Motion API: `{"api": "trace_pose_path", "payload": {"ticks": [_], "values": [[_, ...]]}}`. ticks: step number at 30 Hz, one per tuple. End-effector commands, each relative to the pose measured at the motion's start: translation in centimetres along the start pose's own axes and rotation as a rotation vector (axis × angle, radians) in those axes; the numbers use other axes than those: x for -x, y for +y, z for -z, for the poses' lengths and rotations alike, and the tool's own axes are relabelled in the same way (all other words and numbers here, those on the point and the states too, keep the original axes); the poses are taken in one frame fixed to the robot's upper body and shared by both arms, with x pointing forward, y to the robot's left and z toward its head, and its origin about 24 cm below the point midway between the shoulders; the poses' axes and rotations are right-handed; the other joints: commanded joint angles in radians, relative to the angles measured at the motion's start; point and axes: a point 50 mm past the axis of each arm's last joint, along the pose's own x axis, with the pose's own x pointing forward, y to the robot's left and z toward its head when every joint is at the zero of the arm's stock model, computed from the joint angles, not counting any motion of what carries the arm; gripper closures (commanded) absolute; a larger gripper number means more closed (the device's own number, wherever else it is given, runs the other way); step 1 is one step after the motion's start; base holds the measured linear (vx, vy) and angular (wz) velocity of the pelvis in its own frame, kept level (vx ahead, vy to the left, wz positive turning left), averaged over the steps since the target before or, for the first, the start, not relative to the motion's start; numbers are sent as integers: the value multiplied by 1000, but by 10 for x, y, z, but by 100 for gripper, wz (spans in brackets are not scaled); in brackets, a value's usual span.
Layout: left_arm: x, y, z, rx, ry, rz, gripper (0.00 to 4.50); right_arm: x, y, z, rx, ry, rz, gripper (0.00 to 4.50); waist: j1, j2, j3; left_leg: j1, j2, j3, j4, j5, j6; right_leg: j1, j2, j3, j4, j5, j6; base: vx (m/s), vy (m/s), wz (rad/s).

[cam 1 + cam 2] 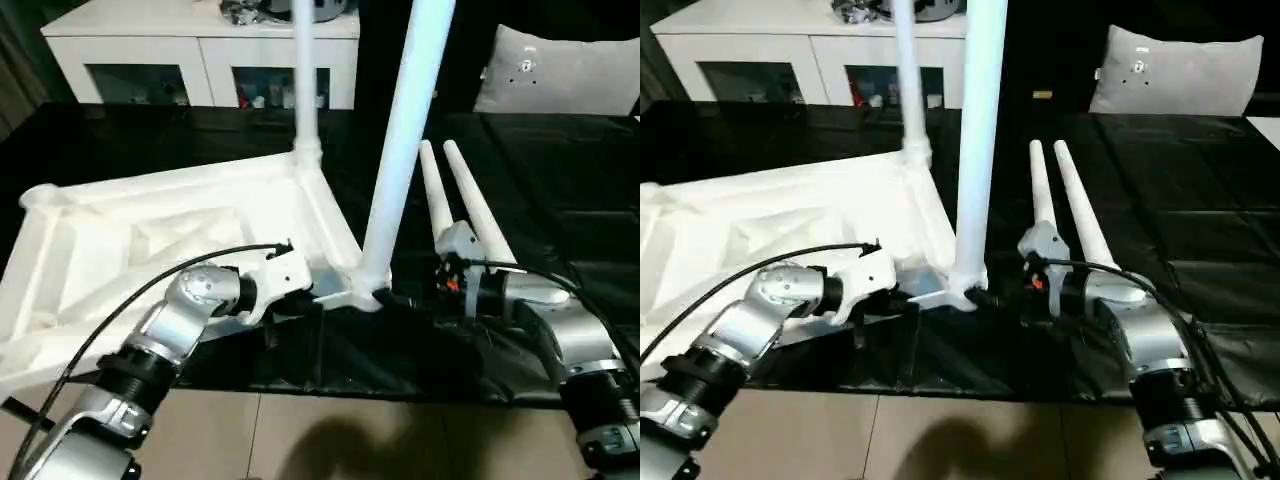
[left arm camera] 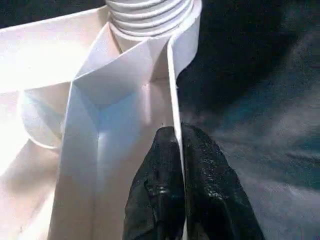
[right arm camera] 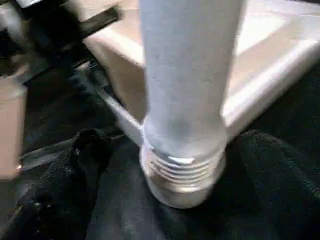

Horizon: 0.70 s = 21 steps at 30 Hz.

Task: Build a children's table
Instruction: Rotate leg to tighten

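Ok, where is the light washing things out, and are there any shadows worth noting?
Left wrist view: the table top glares near pure white, losing rib detail beside the left gripper pinching its rim. Right wrist view: a small bright glint sits on the threaded end of the leg. Left eye view: a soft shadow falls on the floor below the black cloth, which shows a dull sheen.

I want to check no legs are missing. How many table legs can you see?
4: far leg upright in the tabletop, near leg at the front corner, two loose legs lying on the black cloth.
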Motion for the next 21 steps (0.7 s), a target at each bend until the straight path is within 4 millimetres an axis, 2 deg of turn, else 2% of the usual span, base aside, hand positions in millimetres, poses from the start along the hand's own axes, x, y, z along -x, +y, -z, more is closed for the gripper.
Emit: {"api": "trace_pose_path", "payload": {"ticks": [1, 2, 5, 11, 12, 17, 21], "values": [[-7, -21, 19, -7, 100, 156, 450, 0, 0, -3, 31, 10, -45, 3, 6, -9, -52, -15, 47, -8, -58, -68, 105, 64, -68, 55, -62, -88, -234, 0, 0, 0], [-6, -22, 19, -17, 104, 179, 450, -1, 1, -3, 30, 14, -66, 31, 6, -12, -51, -14, 47, -7, -58, -73, 103, 64, -68, 55, -64, -99, -236, 0, 0, 0], [-4, -24, 19, -40, 108, 221, 450, -6, 2, -2, 31, 17, -93, 44, 8, -11, -52, -12, 48, -6, -58, -76, 96, 62, -69, 56, -64, -114, -234, 0, 0, 0], [-2, -27, 19, -59, 107, 265, 450, -14, 5, 0, 37, 18, -127, 109, 23, -9, -56, -10, 49, -4, -55, -54, 91, 61, -69, 57, -55, -66, -240, 0, 0, 0], [-2, -28, 19, -61, 107, 269, 450, -16, 6, 1, 37, 19, -134, 109, 24, -9, -56, -11, 48, -4, -54, -54, 90, 62, -68, 57, -55, -62, -241, 0, 0, 0], [-3, -27, 18, -62, 106, 276, 450, -21, 8, 3, 32, 22, -157, 162, 23, -10, -56, -12, 48, -5, -55, -63, 81, 64, -68, 57, -55, -78, -235, 0, 0, 0], [-3, -27, 19, -57, 106, 275, 450, -23, 9, 5, 14, 14, -174, 179, 24, -10, -55, -12, 48, -5, -55, -70, 77, 64, -68, 57, -56, -87, -232, 0, 0, 0]]}}
